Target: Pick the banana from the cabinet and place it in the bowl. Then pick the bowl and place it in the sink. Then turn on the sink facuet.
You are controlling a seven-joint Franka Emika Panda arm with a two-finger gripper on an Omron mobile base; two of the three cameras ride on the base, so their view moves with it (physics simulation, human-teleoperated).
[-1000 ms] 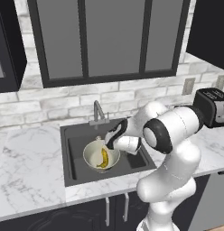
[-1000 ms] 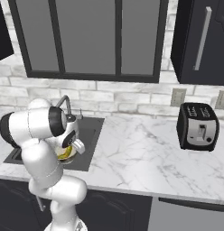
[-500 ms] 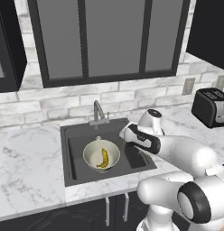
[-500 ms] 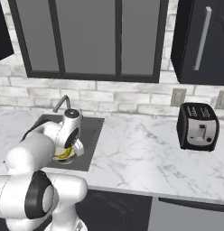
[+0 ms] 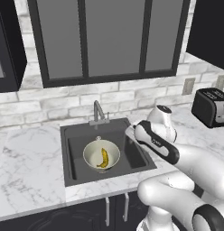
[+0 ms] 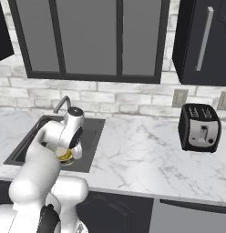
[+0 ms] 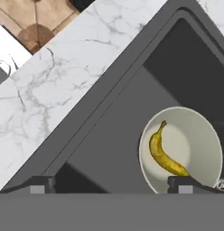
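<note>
**A:** Where's the bowl point(image 5: 101, 155) sitting for you right now?

**B:** You've got it on the floor of the sink point(image 5: 77, 149), upright, roughly in the middle of the basin. The banana point(image 5: 103, 158) lies inside it, curved along the cream bottom.

**A:** And from the hand?

**B:** In your hand view the bowl point(image 7: 195, 135) is at the lower right, with the banana point(image 7: 162, 153) across its inside, thin stem end pointing up. The sink point(image 7: 114, 135) runs diagonally through the frame, marble surface point(image 7: 64, 85) on the far side of its rim.

**A:** What are the fingers doing?

**B:** Spread wide, with nothing between them. You can see the two dark fingertips point(image 7: 41, 185) at the bottom of the hand view, well apart; one tip sits in front of the bowl's near rim, the other over the sink's rim.

**A:** The tap?

**B:** The sink facuet point(image 5: 98, 113) stands at the back rim of the sink, behind the bowl, spout arching over the basin. I can't tell you how its levers are set.

**A:** Anything else nearby?

**B:** A black toaster point(image 6: 199, 127) on the surface to your right, well apart from the sink.
</note>
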